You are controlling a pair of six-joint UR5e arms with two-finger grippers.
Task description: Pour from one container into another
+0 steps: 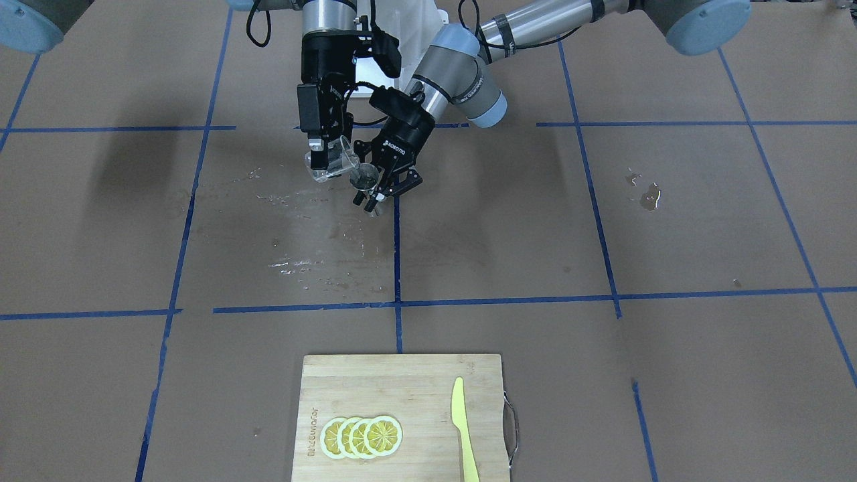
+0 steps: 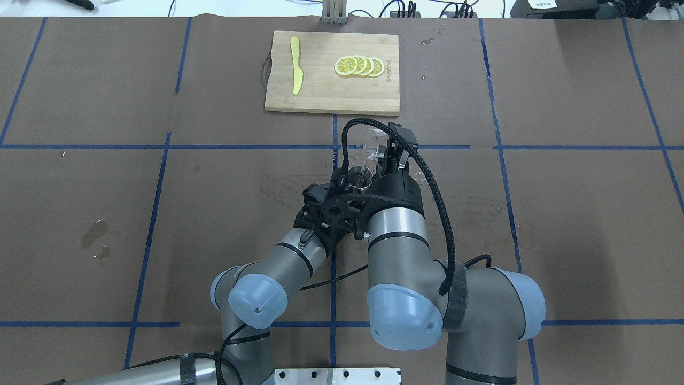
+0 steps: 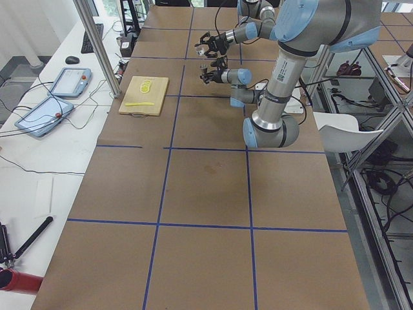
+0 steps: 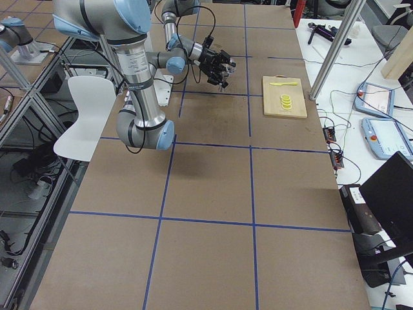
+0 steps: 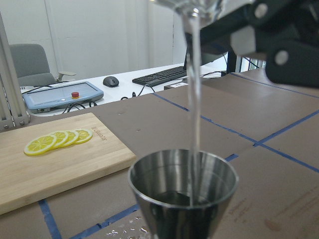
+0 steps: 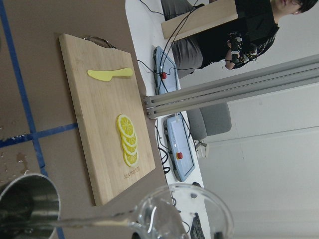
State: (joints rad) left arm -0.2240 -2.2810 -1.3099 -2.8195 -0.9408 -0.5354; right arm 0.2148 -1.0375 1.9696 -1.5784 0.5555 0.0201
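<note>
A clear glass cup [image 1: 333,163] hangs tilted above the table, my right gripper [image 1: 324,155] shut on it. Its lip is over the silver jigger [image 1: 363,179], which my left gripper [image 1: 376,194] is shut on. In the left wrist view a thin stream of water [image 5: 195,94] falls from the cup's lip [image 5: 195,6] into the jigger [image 5: 183,191], which holds some liquid. The right wrist view shows the cup's rim [image 6: 185,211] and the jigger's mouth [image 6: 27,201] at lower left. From overhead, the cup [image 2: 372,142] sits just beyond the jigger [image 2: 359,179].
A wooden cutting board [image 1: 402,381] with lemon slices [image 1: 362,436] and a yellow knife [image 1: 463,428] lies at the table's operator side. Spilled water [image 1: 301,227] wets the table below the grippers, and a small puddle [image 1: 648,196] lies further off.
</note>
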